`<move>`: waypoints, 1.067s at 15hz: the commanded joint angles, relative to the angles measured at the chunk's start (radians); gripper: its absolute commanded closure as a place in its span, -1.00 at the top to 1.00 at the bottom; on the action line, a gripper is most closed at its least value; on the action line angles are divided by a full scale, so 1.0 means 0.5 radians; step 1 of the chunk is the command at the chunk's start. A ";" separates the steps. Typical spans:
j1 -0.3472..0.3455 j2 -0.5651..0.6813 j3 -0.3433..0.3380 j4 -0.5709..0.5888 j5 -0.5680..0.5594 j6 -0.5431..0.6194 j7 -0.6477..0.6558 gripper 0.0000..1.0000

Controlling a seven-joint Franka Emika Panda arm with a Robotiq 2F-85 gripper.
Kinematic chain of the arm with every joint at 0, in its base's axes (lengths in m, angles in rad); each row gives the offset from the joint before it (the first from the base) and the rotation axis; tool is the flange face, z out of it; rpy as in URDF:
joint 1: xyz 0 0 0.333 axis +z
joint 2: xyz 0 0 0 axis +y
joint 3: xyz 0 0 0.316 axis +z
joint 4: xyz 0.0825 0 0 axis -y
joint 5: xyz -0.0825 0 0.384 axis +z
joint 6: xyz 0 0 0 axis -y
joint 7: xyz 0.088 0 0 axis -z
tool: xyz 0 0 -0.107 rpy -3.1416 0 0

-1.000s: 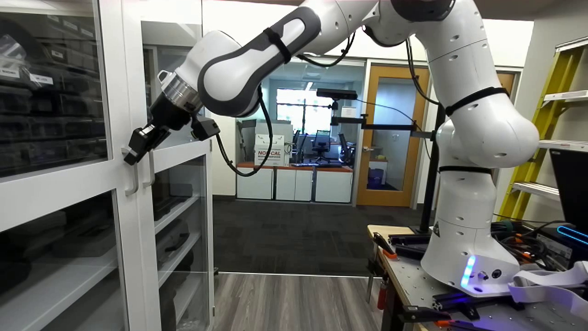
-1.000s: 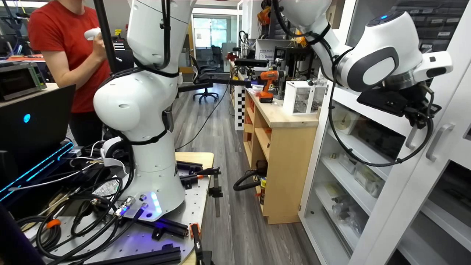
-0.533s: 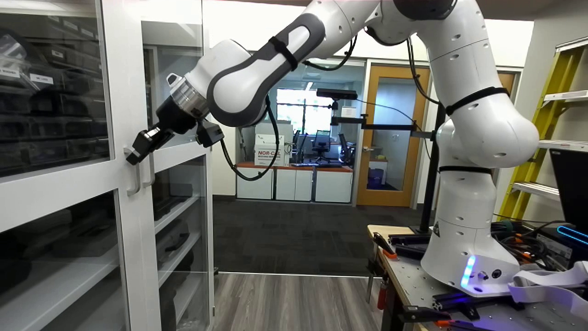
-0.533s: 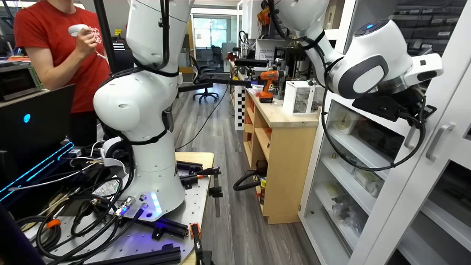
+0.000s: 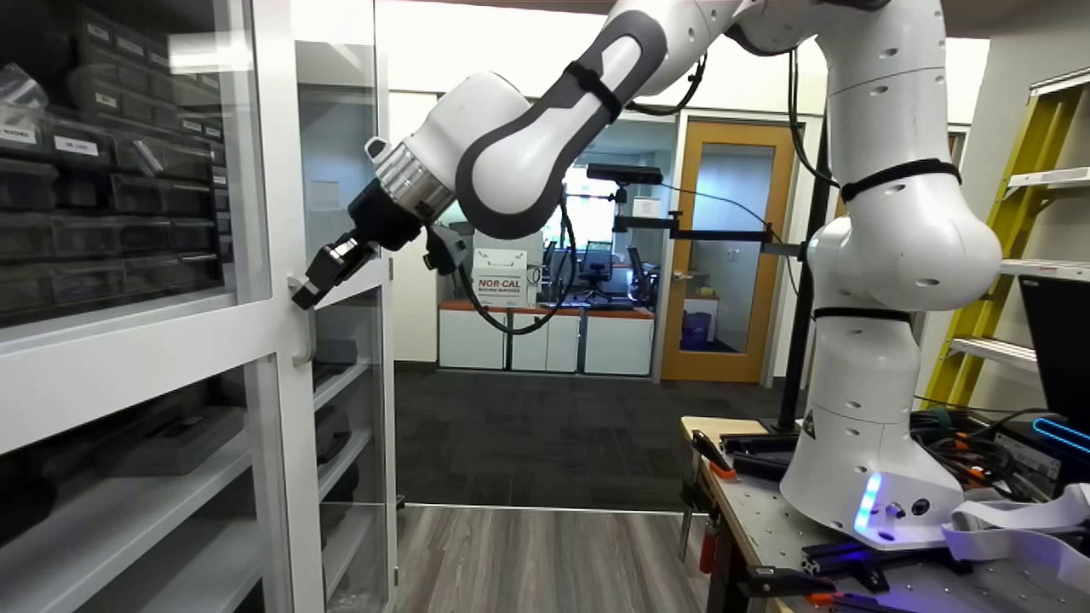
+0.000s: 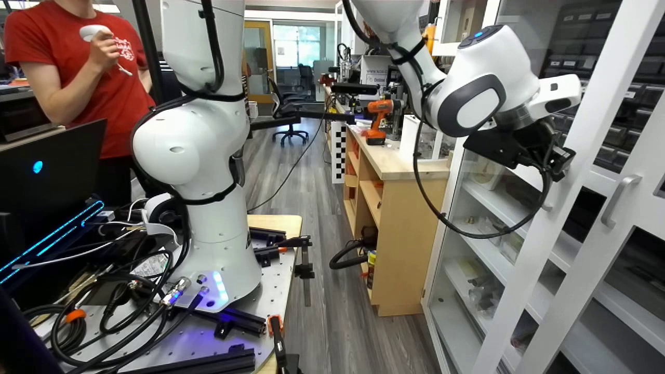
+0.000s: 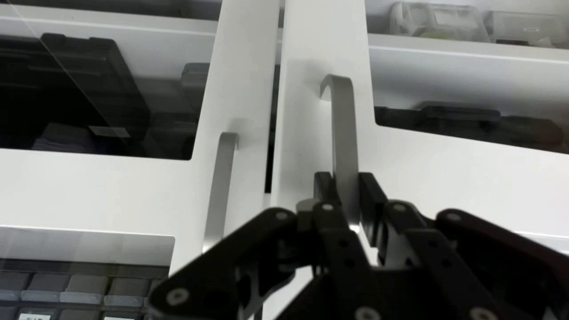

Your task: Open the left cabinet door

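Note:
The left cabinet door [image 5: 136, 366], white-framed glass with a white mid-rail, stands partly open in both exterior views; its free edge [image 6: 545, 244] is swung out from the cabinet. My gripper [image 5: 315, 285] is at its slim handle [image 5: 305, 340], also in an exterior view [image 6: 563, 163]. In the wrist view the black fingers [image 7: 346, 191] press on both sides of the grey bar handle [image 7: 342, 124], close to its lower end in the picture. The matching other door [image 7: 111, 191] is closed, with its own handle [image 6: 621, 200]. The gripper hides part of the held handle in the exterior views.
The robot's table [image 5: 681, 587] carries clamps and cables. A black post holds a camera [image 5: 624, 174] beside the arm. A wooden bench [image 6: 410, 234] with an orange drill [image 6: 379, 120] stands near the cabinet. A person in red [image 6: 78, 93] stands behind the robot.
The gripper and the held handle have moved away from the cabinet, toward the robot. The left door has swung from closed to partly open, and a gap now shows between the two doors.

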 commanded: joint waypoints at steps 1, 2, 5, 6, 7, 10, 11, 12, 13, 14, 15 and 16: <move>0.085 -0.411 -0.099 -0.411 -0.037 -0.030 0.040 -0.90; 0.097 -0.478 -0.107 -0.480 -0.038 -0.040 0.055 -0.90; 0.123 -0.649 -0.117 -0.643 -0.043 -0.074 0.081 -0.90; 0.050 -0.697 -0.046 -0.688 -0.119 -0.085 0.166 -0.90; 0.022 -0.742 -0.005 -0.723 -0.136 -0.105 0.201 -0.90; -0.029 -0.867 0.126 -0.804 -0.175 -0.216 0.323 -0.90; -0.046 -0.905 0.167 -0.823 -0.189 -0.255 0.367 -0.90; -0.037 -0.938 0.194 -0.832 -0.187 -0.308 0.392 -0.90; -0.023 -0.965 0.210 -0.839 -0.181 -0.359 0.413 -0.90; -0.023 -0.993 0.228 -0.843 -0.181 -0.403 0.433 -0.90; 0.017 -1.010 0.218 -0.844 -0.156 -0.453 0.427 -0.91; 0.024 -1.028 0.223 -0.844 -0.156 -0.493 0.434 -0.90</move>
